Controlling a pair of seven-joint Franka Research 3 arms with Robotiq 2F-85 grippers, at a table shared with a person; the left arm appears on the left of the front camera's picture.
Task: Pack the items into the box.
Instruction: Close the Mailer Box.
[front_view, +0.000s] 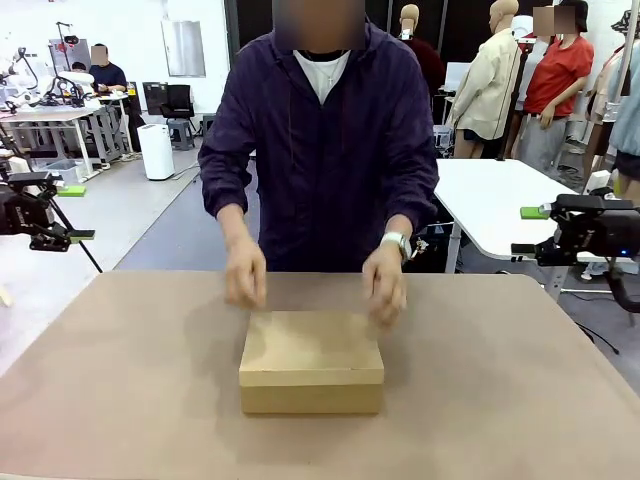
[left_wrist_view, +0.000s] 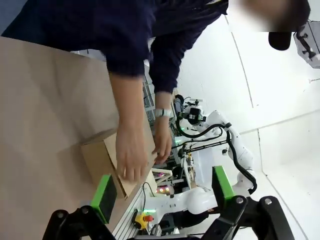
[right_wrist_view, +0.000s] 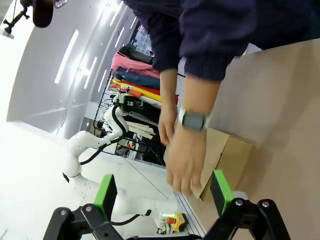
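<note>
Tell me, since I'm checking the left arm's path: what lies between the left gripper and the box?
In the front view, bare tabletop between the open left gripper and the closed box.

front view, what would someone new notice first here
A closed brown cardboard box sits mid-table, with a person's two hands hovering at its far edge. The left gripper and right gripper hang open off the table's two sides, well clear of the box.
</note>
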